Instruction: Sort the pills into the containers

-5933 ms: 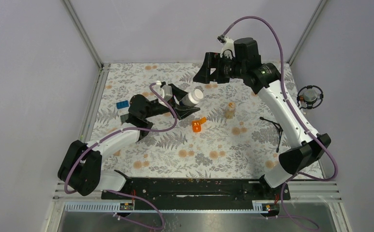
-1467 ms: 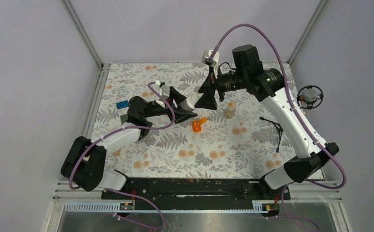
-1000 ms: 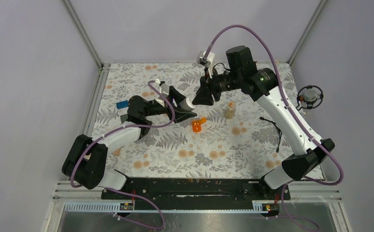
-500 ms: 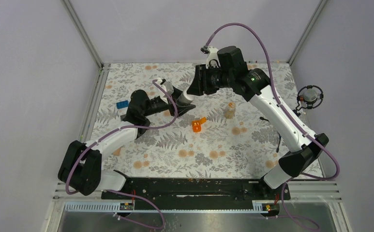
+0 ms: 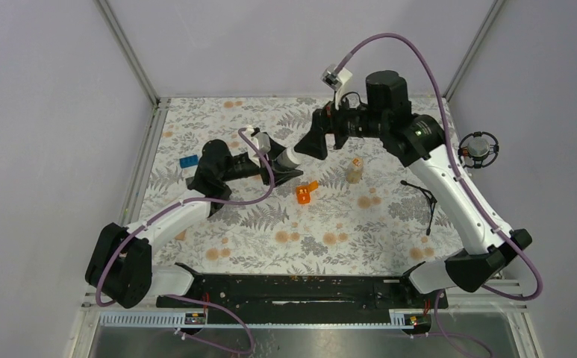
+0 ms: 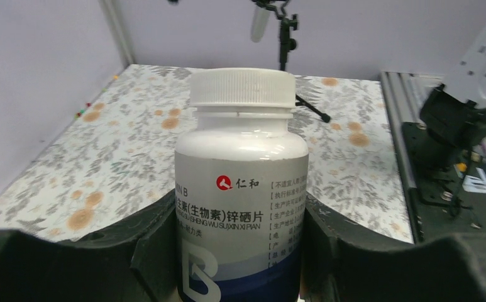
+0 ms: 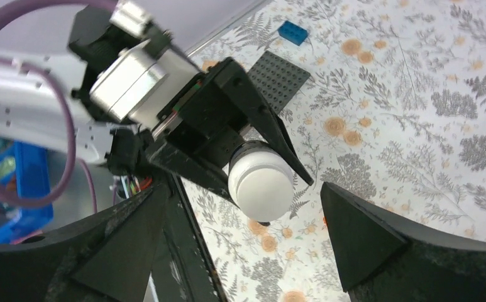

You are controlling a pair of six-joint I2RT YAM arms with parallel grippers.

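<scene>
My left gripper [image 5: 279,161] is shut on a white-and-dark bottle [image 5: 289,156] and holds it tilted above the floral mat, left of centre. In the left wrist view both fingers press the sides of that bottle [image 6: 242,163], and its white ribbed cap [image 6: 241,88] is on. My right gripper [image 5: 317,139] stands open just right of the cap, its fingers apart from it. From the right wrist the cap [image 7: 260,182] faces me between wide jaws. An orange hinged box [image 5: 304,192] and a clear tan bottle [image 5: 354,171] rest on the mat. No loose pills show.
A blue brick [image 5: 189,161] and a dark studded plate [image 7: 281,75] lie at the mat's left, the plate partly under the left arm. A thin black stand [image 5: 425,197] sits at the right. Metal frame rails border the mat.
My right gripper, almost fully open by the bottle's cap half a second ago, has opened fully and shifted. The left gripper still holds the bottle, shifted slightly.
</scene>
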